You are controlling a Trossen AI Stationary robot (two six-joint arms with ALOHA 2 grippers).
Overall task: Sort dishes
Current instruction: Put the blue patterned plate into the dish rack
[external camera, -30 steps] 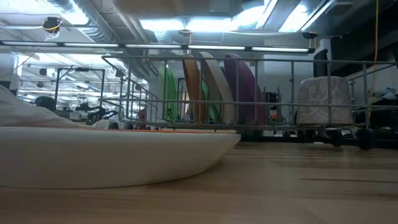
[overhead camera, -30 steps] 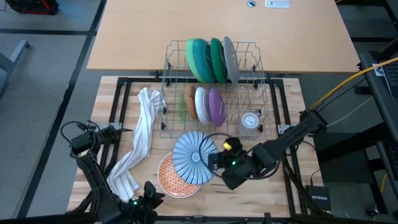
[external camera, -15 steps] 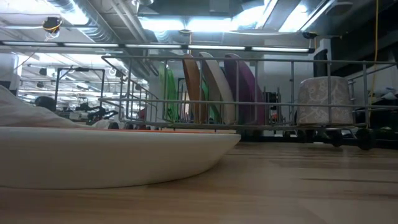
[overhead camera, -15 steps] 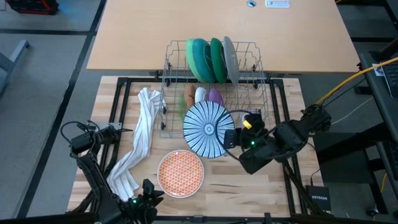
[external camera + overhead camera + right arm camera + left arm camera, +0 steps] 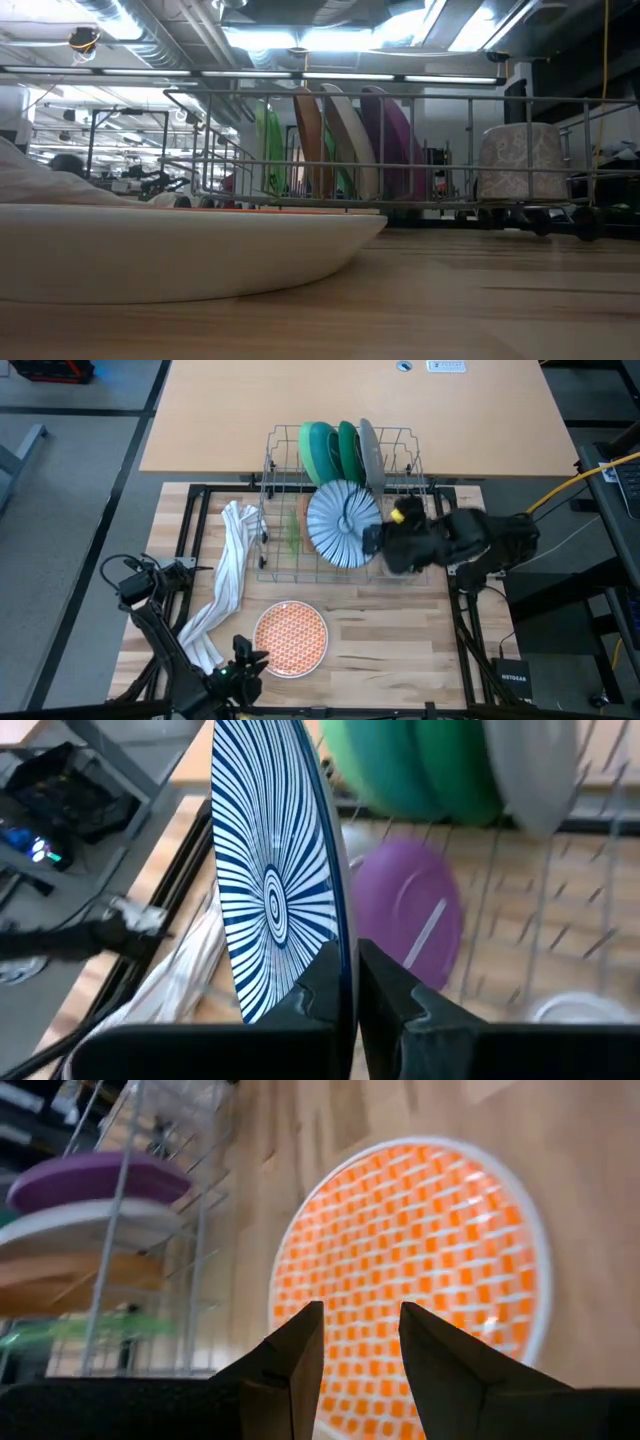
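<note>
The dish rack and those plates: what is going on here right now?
The right pincer is shut on the rim of a blue-and-white striped plate, holding it tilted above the wire dish rack, where green, teal, grey and purple dishes already stand in slots. The left pincer hangs open by the orange patterned plate, which lies flat on the table beside a white towel.

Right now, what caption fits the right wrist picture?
The right gripper pinches the striped plate tilted over the rack, beside the purple plate.
</note>
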